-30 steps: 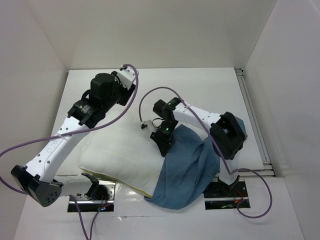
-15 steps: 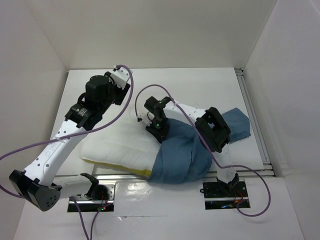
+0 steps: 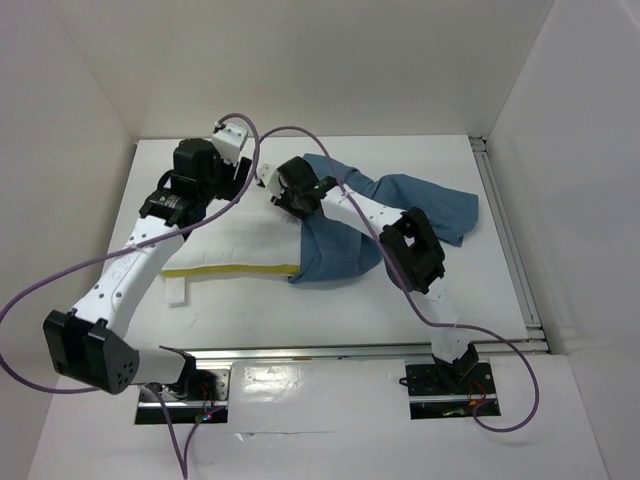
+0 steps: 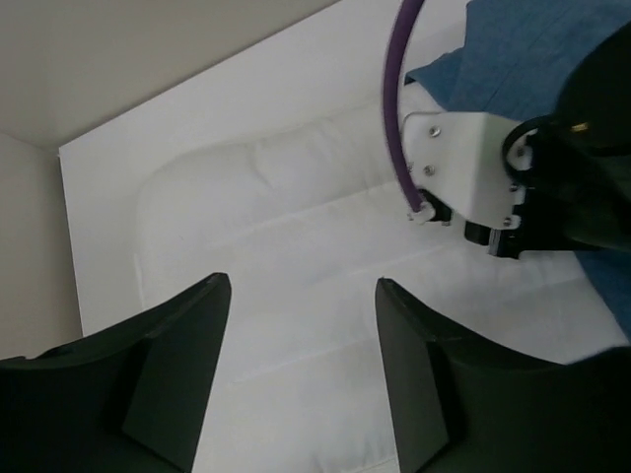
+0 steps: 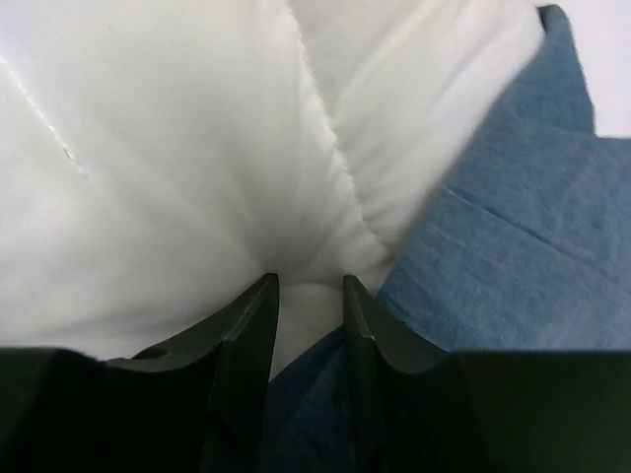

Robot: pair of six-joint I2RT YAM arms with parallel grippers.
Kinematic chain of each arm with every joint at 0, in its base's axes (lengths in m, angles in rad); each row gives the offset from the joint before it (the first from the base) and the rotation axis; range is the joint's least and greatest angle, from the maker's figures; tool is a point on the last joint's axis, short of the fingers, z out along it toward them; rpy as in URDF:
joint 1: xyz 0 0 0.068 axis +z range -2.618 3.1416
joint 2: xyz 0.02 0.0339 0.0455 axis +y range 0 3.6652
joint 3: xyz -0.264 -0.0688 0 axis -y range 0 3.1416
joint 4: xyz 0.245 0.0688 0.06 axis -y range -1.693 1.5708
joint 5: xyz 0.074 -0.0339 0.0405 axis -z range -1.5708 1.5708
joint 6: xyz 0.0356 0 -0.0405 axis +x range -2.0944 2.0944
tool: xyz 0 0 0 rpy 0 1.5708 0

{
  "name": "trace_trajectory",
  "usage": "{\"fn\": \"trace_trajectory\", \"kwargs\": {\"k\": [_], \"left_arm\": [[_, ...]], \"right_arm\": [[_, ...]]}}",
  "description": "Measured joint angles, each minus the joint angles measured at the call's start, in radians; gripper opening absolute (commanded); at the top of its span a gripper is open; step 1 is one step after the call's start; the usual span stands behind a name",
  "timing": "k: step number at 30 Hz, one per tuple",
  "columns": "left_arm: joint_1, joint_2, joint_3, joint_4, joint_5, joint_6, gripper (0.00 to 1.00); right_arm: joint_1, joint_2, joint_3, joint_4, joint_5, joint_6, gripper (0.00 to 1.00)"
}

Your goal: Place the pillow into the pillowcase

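Note:
The cream-white pillow [image 3: 235,243] lies flat on the table with its yellow edge [image 3: 230,270] toward the arms. Its right end sits inside the wrinkled blue pillowcase [image 3: 345,245], which trails off to the far right. My right gripper [image 5: 309,284] is at the pillow's far right corner [image 3: 290,195]. It is partly open at a puckered fold of the pillow [image 5: 197,177], with blue pillowcase [image 5: 513,256] cloth lying between its fingers lower down. My left gripper [image 4: 303,286] hangs open above the pillow's [image 4: 286,256] far left part, holding nothing.
A small white tag [image 3: 177,292] lies by the pillow's near left corner. White walls close in the table [image 3: 420,290] on the left, back and right. A metal rail [image 3: 505,240] runs along the right edge. Purple cables loop over both arms.
The right gripper has moved far and left, and pillow and pillowcase have shifted with it away from the near edge. The left arm shifted a little to the left and its jaws widened.

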Motion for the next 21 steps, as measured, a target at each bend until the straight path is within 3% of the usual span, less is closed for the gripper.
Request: {"fn": "trace_trajectory", "kwargs": {"k": [2, 7, 10, 15, 16, 21], "left_arm": [[0.035, 0.043, 0.003, -0.002, 0.026, -0.016, 0.82], [0.134, 0.187, 0.079, -0.024, 0.132, -0.066, 0.83], [0.181, 0.292, 0.142, -0.024, 0.222, -0.089, 0.68], [0.191, 0.462, 0.239, -0.066, 0.388, -0.080, 0.06], [0.192, 0.498, 0.264, -0.078, 0.414, -0.076, 0.00], [0.198, 0.631, 0.327, -0.132, 0.531, -0.050, 0.00]], "right_arm": [[-0.009, -0.062, -0.071, 0.011, 0.001, 0.028, 0.45], [-0.048, -0.244, -0.196, -0.013, 0.009, 0.112, 0.50], [-0.069, -0.331, -0.205, -0.021, 0.005, 0.156, 0.51], [-0.074, -0.350, -0.115, -0.061, -0.011, 0.198, 0.51], [-0.075, -0.350, -0.108, -0.066, -0.010, 0.204, 0.51], [-0.090, -0.344, -0.147, -0.090, -0.014, 0.210, 0.50]]}}
